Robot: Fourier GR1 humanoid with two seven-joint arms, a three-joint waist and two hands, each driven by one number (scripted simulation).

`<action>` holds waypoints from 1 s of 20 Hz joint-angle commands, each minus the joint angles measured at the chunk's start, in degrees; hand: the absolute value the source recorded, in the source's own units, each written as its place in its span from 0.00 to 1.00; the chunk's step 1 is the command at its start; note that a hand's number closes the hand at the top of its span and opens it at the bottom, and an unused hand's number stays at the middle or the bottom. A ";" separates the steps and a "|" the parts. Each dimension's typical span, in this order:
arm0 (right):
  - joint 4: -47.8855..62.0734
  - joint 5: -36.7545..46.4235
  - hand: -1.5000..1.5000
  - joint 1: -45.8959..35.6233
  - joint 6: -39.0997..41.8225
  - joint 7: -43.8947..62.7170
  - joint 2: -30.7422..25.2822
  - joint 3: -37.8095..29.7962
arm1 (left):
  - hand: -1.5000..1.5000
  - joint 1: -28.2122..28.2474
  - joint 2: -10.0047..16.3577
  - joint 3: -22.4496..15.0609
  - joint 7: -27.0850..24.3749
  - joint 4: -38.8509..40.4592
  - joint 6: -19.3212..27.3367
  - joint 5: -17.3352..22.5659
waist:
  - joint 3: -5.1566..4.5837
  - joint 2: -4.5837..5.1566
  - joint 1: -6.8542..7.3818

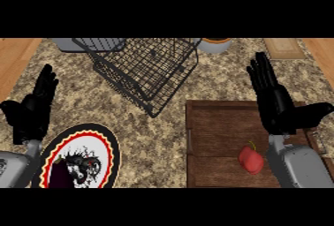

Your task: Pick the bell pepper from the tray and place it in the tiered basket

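The bell pepper (251,160) lies on the wooden tray (215,128), in the middle of its near part, red with a thin stem pointing toward the tray's far edge; bare wood shows on its left and beyond it.

The right hand (277,103) hangs over the tray's far right corner, fingers straight and together, thumb spread out to the right, holding nothing; it is well apart from the pepper. Its grey forearm (300,167) comes up along the tray's right side, just beside the pepper; I cannot tell if the two touch.

The tiered basket (146,70), black wire and seen at a slant, stands beyond the tray's far left corner; its nearest corner comes close to that corner, and only speckled counter (153,145) lies between them.

The left hand (29,112) shows far to the left of the tray, open as well, fingers up and thumb out, nothing in it. Just below it, a plate (88,141) with a red, yellow and black rim sits left of the tray, a strip of counter between; something dark (60,174) lies on the plate.

Beyond the tray, past the basket, stand a grey container (91,43) and a pale pot (215,45); a tan board (285,47) lies beyond the tray's right end.
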 commanded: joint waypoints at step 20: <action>-16.29 42.85 0.00 19.53 -21.28 28.18 -2.00 8.59 | 0.50 5.61 1.79 -9.45 -7.33 -8.29 -5.85 -12.17 | -1.27 0.28 -0.92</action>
